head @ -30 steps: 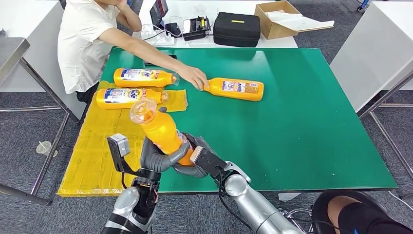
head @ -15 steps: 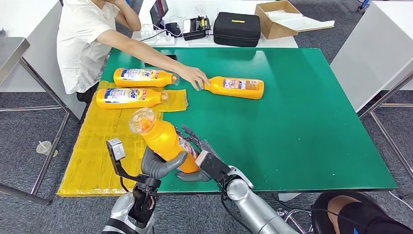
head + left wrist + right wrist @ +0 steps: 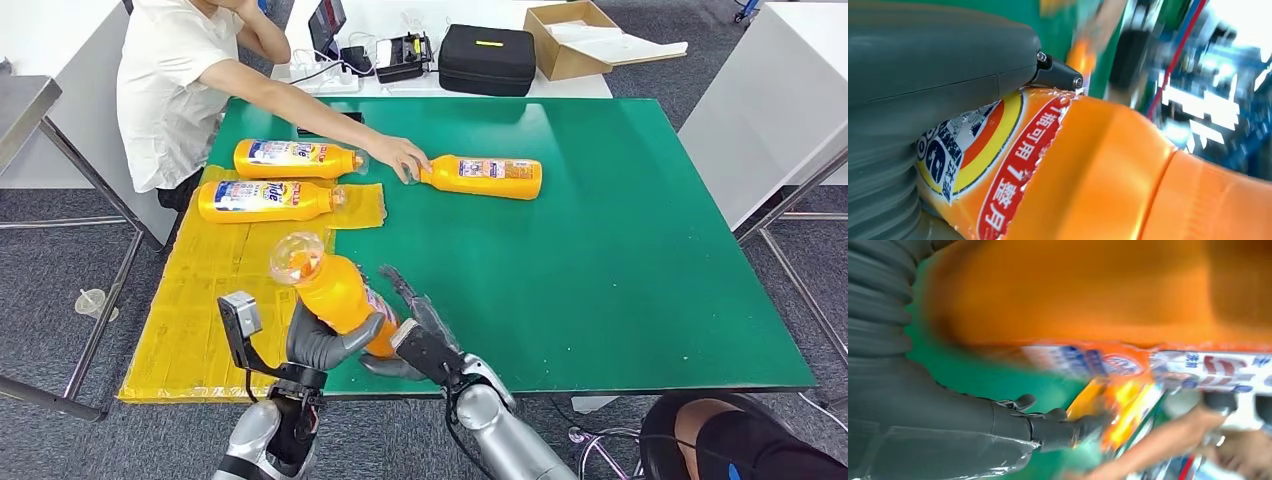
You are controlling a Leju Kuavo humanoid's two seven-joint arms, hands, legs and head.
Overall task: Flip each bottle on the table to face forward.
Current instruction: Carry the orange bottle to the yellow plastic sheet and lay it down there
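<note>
The left hand (image 3: 322,340) wraps the orange detergent bottle (image 3: 335,290) held tilted above the green table's (image 3: 620,250) near edge, cap up-left; the right hand (image 3: 420,335), fingers spread, rests just beside its base.

The head view is bright, evenly lit and sharp, with soft shadows. Both wrist views are blurred, the right more heavily; glare whitens the left one's background.

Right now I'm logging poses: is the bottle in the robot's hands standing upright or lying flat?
Neither: the bottle is tilted, cap end raised toward the yellow mat, base low in the left hand.
</note>
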